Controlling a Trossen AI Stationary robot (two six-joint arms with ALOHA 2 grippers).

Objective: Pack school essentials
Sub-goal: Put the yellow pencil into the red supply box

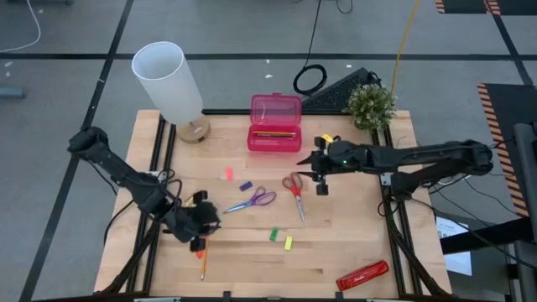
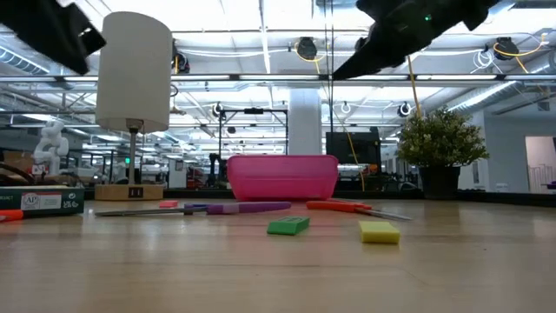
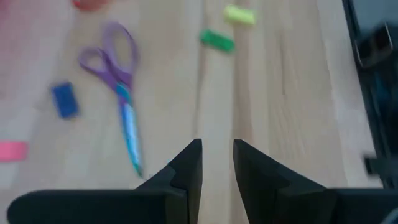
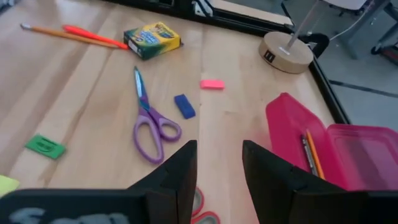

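Note:
Purple-handled scissors (image 1: 252, 200) and red-handled scissors (image 1: 294, 189) lie flat mid-table. Around them lie a pink piece (image 1: 227, 174), a blue piece (image 1: 246, 186), a green piece (image 1: 273, 234) and a yellow piece (image 1: 288, 243). The crayon box (image 4: 152, 38) lies at the left beside orange pencils (image 4: 62, 34). The pink case (image 1: 275, 122) stands open at the far middle with pencils (image 4: 311, 152) inside. My left gripper (image 1: 205, 220) hovers open at the near left, empty. My right gripper (image 1: 312, 165) hovers open above the red scissors' handles, near the case, also empty.
A white lamp (image 1: 172, 84) stands at the far left and a potted plant (image 1: 369, 105) at the far right. A long red bar (image 1: 362, 275) lies near the front right edge. One orange pencil (image 1: 202, 264) lies near the front left.

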